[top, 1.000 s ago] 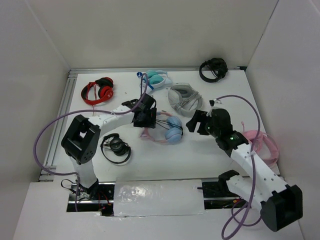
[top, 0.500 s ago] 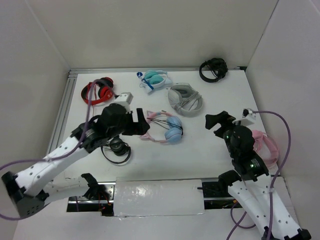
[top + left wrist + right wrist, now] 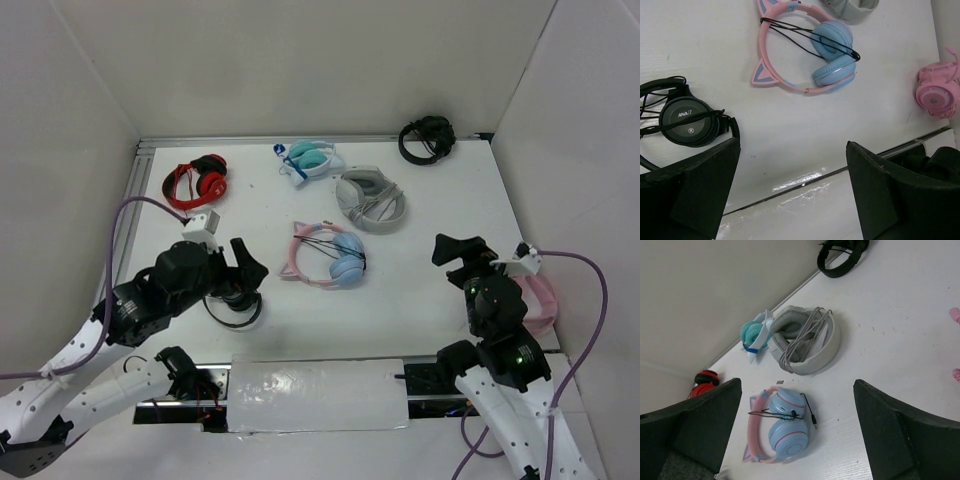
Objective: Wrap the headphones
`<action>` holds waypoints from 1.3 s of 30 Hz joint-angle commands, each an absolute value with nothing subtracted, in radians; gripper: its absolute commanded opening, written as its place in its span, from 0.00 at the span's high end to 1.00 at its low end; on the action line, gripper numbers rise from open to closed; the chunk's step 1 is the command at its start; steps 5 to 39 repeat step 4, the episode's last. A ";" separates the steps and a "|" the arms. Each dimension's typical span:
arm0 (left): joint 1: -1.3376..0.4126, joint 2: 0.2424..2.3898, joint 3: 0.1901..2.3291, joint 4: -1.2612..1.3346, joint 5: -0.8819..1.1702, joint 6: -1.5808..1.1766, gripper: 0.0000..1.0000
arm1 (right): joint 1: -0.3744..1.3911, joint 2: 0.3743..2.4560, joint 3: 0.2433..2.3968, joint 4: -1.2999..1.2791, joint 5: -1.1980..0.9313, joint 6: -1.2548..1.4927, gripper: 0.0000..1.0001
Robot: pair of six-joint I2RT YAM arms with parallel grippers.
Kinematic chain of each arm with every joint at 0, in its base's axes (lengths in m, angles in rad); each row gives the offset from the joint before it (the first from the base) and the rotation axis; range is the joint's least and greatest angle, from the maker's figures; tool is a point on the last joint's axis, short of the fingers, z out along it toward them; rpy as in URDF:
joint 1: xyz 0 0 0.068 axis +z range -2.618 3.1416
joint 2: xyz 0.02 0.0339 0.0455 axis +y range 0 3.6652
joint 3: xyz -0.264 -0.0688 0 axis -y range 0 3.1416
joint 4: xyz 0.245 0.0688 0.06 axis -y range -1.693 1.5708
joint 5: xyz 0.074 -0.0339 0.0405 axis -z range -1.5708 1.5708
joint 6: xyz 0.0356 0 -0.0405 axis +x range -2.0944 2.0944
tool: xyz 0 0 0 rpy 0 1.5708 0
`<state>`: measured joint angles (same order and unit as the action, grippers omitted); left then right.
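- We find both arms drawn in toward the near edge of the white table.
- The left gripper hangs above the table with its jaws spread wide and nothing between them.
- The right gripper is likewise wide apart and empty, and it points toward the far left of the table.
- Grey headphones lie ahead of the right gripper, well apart from it, with their pale cable bundled across the band.
- The headphones lie flat on the table between the two grippers, ahead of the left gripper's jaws and touched by neither (the pink band with the cat ears faces the left gripper, the blue cups the right one).
- Several strands of their thin black cable run across from the band to the cups.
- Black headphones lie just beside the left gripper's left finger.
- Pink headphones lie to the right of the right gripper.
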<state>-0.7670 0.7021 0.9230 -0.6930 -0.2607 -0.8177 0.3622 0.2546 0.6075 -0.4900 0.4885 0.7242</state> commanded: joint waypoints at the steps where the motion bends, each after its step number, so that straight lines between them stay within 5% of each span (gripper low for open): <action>1: -0.770 0.683 0.928 -0.683 -0.278 -0.825 0.01 | 0.368 0.221 0.609 -0.474 0.495 0.690 0.00; 39: -0.770 0.669 0.911 -0.670 -0.267 -0.819 0.01 | 0.367 0.207 0.601 -0.450 0.479 0.657 0.00</action>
